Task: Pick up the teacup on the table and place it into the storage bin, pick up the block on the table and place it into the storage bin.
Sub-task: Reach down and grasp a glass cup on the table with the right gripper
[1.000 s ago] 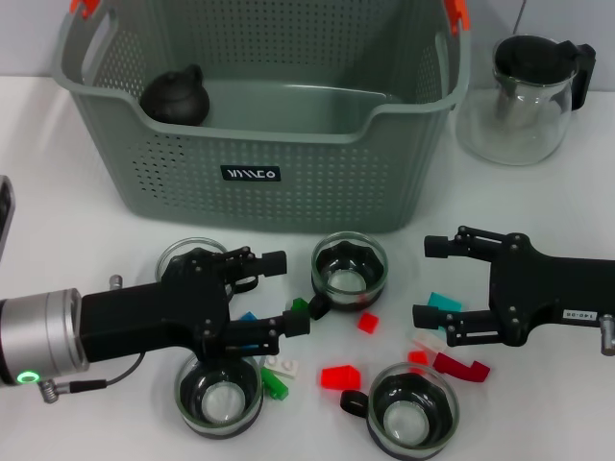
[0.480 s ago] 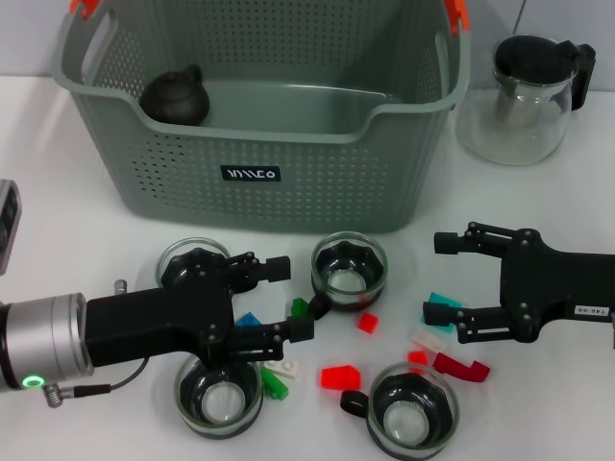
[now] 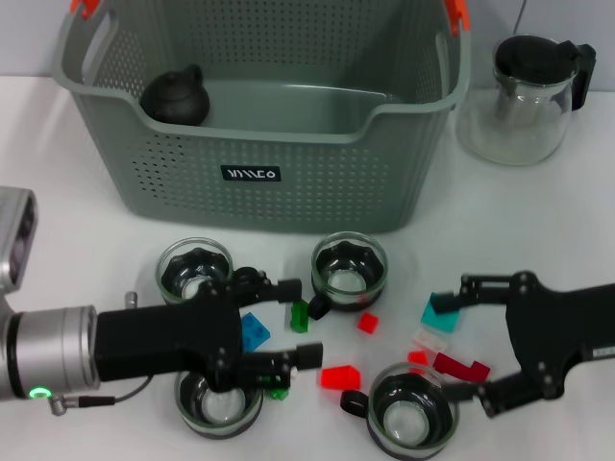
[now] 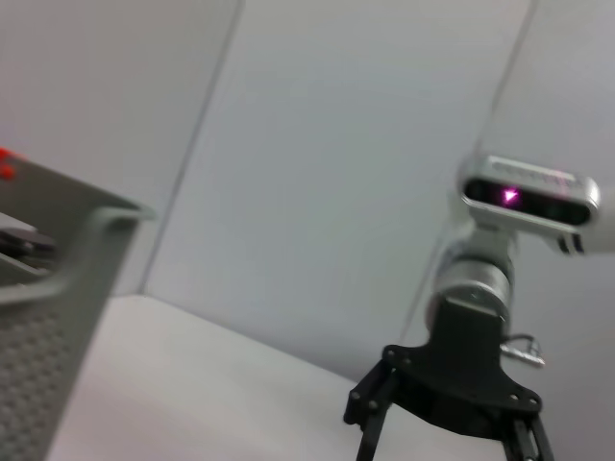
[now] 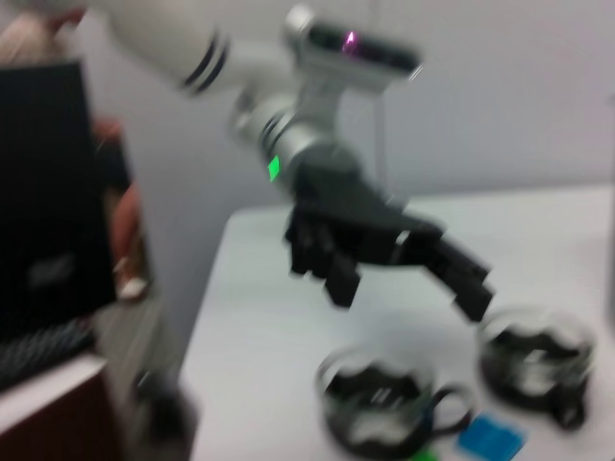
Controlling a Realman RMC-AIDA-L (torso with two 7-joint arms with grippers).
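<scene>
four glass teacups sit on the white table in front of the storage bin (image 3: 259, 125): one (image 3: 195, 269) just left of the left gripper, one (image 3: 350, 266) in the middle, one (image 3: 219, 399) under the left arm and one (image 3: 411, 408) near the front. small coloured blocks lie scattered between them, among them a red block (image 3: 339, 376) and a teal block (image 3: 442, 312), all loose on the table, so nothing looks picked yet. a dark teapot (image 3: 175, 96) already rests inside the bin. the left gripper (image 3: 294, 321) hovers well above the cups, spread wide and holding nothing, likely lining up on a cup or block. the right gripper (image 3: 469, 341) is likewise spread and empty, straddling the blocks beside the front cup.
</scene>
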